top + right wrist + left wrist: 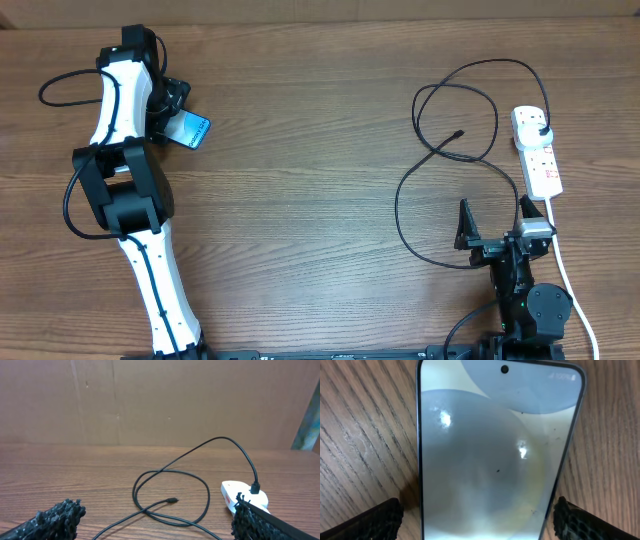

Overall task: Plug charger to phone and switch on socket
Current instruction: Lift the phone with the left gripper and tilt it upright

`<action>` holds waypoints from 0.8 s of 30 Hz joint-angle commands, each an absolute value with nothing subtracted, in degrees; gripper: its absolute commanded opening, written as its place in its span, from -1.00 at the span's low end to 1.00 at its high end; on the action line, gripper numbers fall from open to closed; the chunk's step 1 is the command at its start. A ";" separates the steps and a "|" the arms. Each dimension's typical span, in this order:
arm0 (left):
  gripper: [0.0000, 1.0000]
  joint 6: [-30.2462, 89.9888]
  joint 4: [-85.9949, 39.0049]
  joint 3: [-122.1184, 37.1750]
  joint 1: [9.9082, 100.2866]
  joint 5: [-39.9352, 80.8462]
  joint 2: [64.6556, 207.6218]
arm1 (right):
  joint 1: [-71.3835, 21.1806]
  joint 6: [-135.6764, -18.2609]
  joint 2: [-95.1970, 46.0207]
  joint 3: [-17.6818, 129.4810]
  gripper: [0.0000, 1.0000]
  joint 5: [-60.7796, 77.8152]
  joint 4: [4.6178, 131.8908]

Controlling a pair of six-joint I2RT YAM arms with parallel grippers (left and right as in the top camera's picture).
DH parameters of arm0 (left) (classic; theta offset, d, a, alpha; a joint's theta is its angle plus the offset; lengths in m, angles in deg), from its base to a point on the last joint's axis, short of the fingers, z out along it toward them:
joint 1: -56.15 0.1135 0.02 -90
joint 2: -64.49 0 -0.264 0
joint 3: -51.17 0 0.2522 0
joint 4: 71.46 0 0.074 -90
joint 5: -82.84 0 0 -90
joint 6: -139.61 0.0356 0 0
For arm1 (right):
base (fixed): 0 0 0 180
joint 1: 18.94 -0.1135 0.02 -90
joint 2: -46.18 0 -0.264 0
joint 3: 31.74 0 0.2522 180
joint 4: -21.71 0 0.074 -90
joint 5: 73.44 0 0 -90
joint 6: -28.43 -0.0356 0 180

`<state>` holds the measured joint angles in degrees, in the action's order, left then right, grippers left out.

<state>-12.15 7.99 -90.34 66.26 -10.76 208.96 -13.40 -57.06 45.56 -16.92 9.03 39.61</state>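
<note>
Phone point(495, 460) far left of socket point(537, 150). Left gripper point(480, 522) above it, jaws spread wide, straddling, no grip yet. Charger point(225, 438) adapter sits in socket, tip loose just left. Right gripper point(495, 222) near socket's cord end, released, empty. Step: phone pickup, prob. Next: close on phone edges.

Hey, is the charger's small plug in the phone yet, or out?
Out. The charger's plug tip lies loose on the table among the cable loops, far from the phone on the other side.
</note>
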 commanded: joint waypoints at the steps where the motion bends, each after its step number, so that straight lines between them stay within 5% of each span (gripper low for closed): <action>1: 0.99 -13.50 8.03 -91.85 65.75 -10.52 210.79 | -13.29 -57.21 46.02 -17.53 1.00 8.75 39.41; 17: 0.89 -12.98 12.27 -91.80 63.68 -11.65 215.25 | -13.29 -57.21 46.02 -17.53 1.00 8.75 39.41; 24: 0.68 -10.44 15.14 -91.82 63.68 -11.50 216.36 | -13.29 -57.21 46.02 -17.53 1.00 8.75 39.41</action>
